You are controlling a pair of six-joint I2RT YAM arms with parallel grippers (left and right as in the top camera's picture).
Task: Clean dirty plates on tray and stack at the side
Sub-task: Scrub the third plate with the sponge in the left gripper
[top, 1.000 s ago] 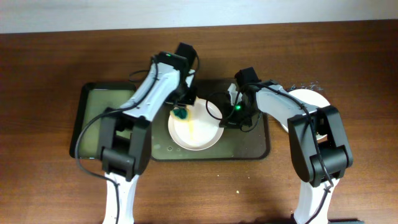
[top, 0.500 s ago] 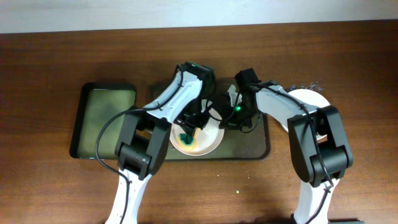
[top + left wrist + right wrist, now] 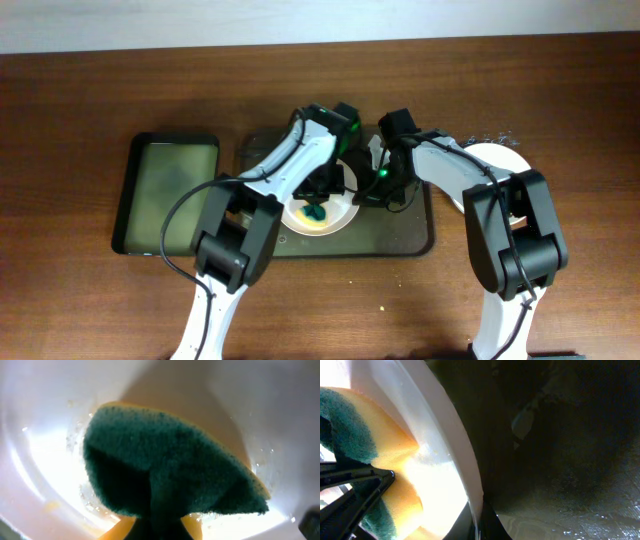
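Observation:
A white plate point(image 3: 296, 225) with yellow smears lies on the dark olive-grey tray point(image 3: 400, 235). My left gripper point(image 3: 322, 202) is shut on a green and yellow sponge point(image 3: 317, 211) and presses it on the plate's face. In the left wrist view the sponge point(image 3: 165, 465) covers the plate's middle point(image 3: 40, 435). My right gripper point(image 3: 374, 190) is shut on the plate's right rim; the rim point(image 3: 445, 425) runs down between its fingers point(image 3: 479, 527). Another white plate point(image 3: 497, 160) lies on the table to the right of the tray. A third plate is not in view.
A smaller black-rimmed tray point(image 3: 165, 195) with a greenish inside stands on the left of the wooden table. Both arms cross over the olive tray's middle. Wet tray surface point(image 3: 560, 460) shows right of the held rim.
My left gripper has carried the sponge from the plate's upper left edge down and across to its middle. The right arm has not moved, but the plate has shifted slightly.

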